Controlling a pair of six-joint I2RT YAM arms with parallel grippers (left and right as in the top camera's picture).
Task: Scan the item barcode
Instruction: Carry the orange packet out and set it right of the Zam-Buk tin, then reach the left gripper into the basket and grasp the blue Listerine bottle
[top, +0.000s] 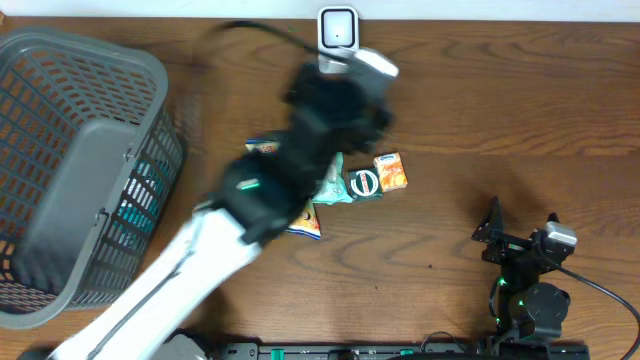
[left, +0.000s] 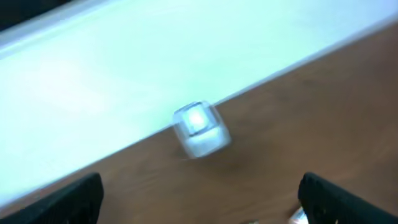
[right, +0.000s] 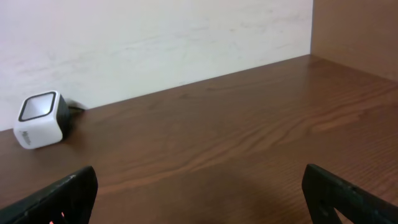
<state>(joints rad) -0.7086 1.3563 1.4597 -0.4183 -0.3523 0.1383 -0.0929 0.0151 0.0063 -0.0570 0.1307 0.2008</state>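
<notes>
Left gripper (left: 202, 202) wide, empty, facing scanner (left: 200, 129); right gripper (right: 200, 200) wide, idle; you likely next grasp the orange packet (top: 391, 171), barcode outward.

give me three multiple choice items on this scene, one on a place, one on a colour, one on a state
1. The scanner stands:
A. by the far wall
B. at the near edge
C. at the right-hand edge

2. The basket is:
A. red
B. grey
C. yellow

3. The right gripper is:
A. shut tight
B. shut on the scanner
C. open and empty

Answers:
1 A, the white cube sits against the wall.
2 B, its mesh is grey all over.
3 C, its fingers stand wide apart with nothing between them.
</notes>
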